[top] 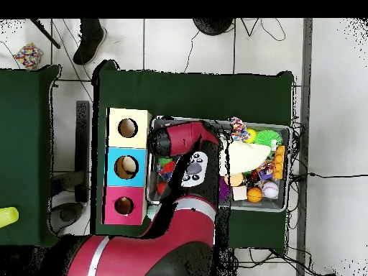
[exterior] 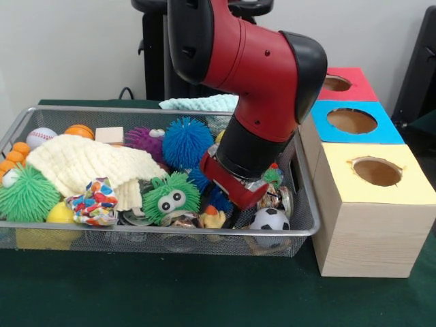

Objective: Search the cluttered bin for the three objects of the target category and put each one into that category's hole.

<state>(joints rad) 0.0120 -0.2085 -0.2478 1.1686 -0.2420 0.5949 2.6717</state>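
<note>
Looks like we're in the digging stage: the arm [exterior: 262, 88] is plunged into the wire bin [exterior: 170, 235] near the soccer ball [exterior: 270, 219] and green googly-eyed fuzzy toy [exterior: 172, 197]. Gripper's buried, so can't tell what its fingers are doing. Next it needs to lift something toward the yellow box [exterior: 371, 204]. No readable labels anywhere.

A wire bin [exterior: 310, 228] sits on the tabletop [exterior: 170, 293], with a row of three boxes [exterior: 371, 204] just to its right, running from near to far, each with a hole in its top. Inside the bin, a knitted cloth [exterior: 82, 163] lies over the left half, a baseball [exterior: 41, 136] in the far left corner, a soccer ball [exterior: 270, 219] at the near right, and a googly-eyed fuzzy toy [exterior: 172, 197] near the front middle. The arm [exterior: 259, 88] reaches down into the bin's right half.
</note>
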